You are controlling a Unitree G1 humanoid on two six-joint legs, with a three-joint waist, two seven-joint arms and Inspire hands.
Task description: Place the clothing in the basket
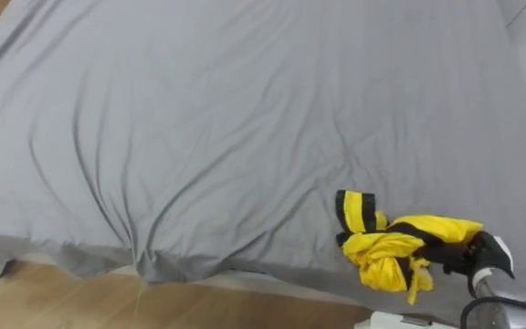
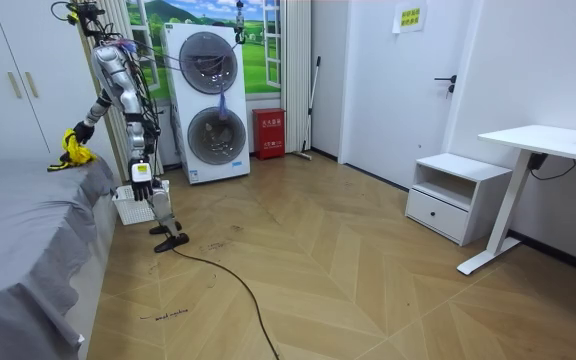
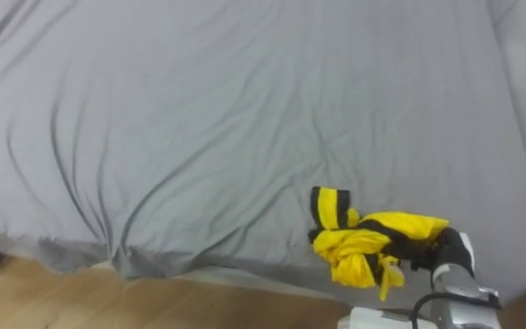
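One yellow-and-black garment [image 1: 395,247] at the near edge of the grey-sheeted bed [image 1: 245,119], grasped by the right hand [image 1: 484,253]. One white basket [image 2: 123,208] on the floor beside the bed. Left hand [image 2: 140,171] hangs low, open.

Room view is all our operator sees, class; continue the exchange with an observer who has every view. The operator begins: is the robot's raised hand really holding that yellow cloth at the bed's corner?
Observer: Yes. In the left eye view the right hand has dark fingers curled into the yellow garment.
Operator: Is it plain yellow?
Observer: No. Black bands cross it, and one striped end sticks out toward the middle of the bed.
Operator: Does it hang free or lie on the bed?
Observer: It looks bunched on the grey sheet, close to the bed's near edge, though I cannot rule out a slight lift.
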